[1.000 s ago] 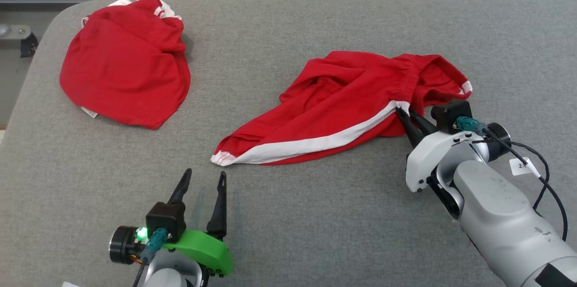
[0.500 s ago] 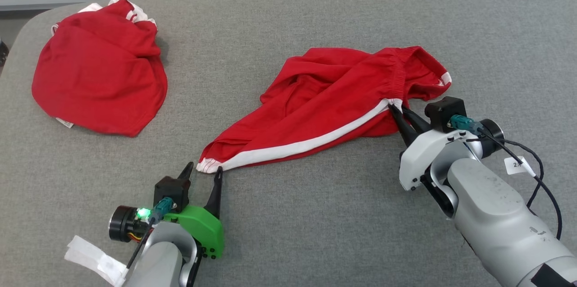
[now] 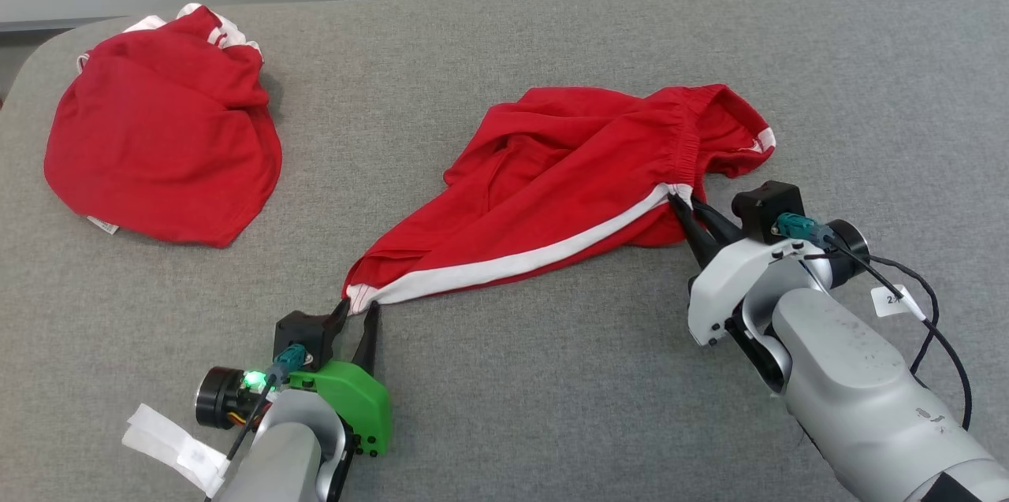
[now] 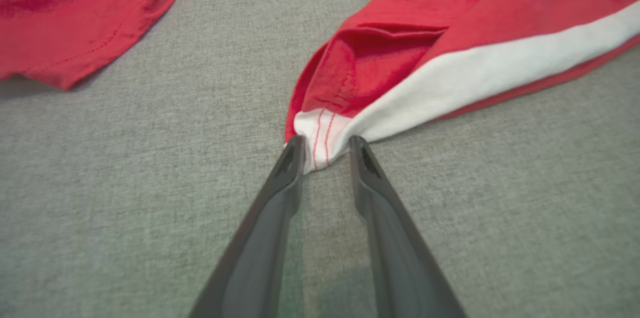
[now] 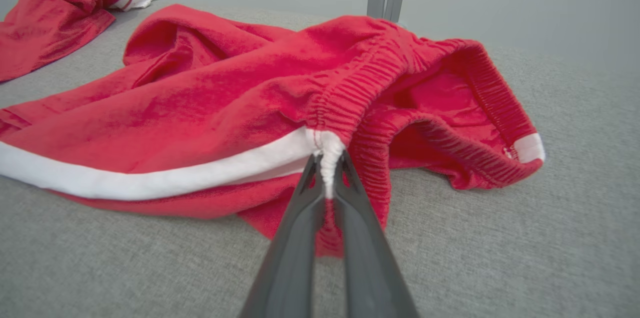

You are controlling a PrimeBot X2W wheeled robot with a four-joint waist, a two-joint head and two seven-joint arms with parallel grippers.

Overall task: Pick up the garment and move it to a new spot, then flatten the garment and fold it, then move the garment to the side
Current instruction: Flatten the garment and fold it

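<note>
Our right tool (image 3: 684, 204) is clamped on the garment (image 3: 567, 179), jaws closed on the near end of the elastic waistband (image 5: 350, 93) where the white stripe (image 3: 512, 262) meets it. Our left tool (image 3: 359, 305) is half closed round the white hem corner (image 4: 320, 133) at the other end of that stripe. Cloth sits between the tips and touches both, but we cannot tell whether the bite is firm yet.

The garment, a pair of red shorts, lies on the grey counter (image 3: 552, 407), right of centre, rumpled and twisted, with the stripe running from near left to far right along its near edge. We judge the work to be early. Both ends of one side are nearly secured, which suits a stretch to flatten. Nothing is flat, no fold is made, and the move to the side remains.

From the head we get the whole lay, both arms, and a second red garment (image 3: 158, 147) heaped at the far left, well apart. Our left wrist adds what the head cannot resolve: the gap between the fingers and the stitched hem bunched at the tips. Our right wrist shows the waistband gaping open on the right and a fold of cloth hanging under the closed jaws.
</note>
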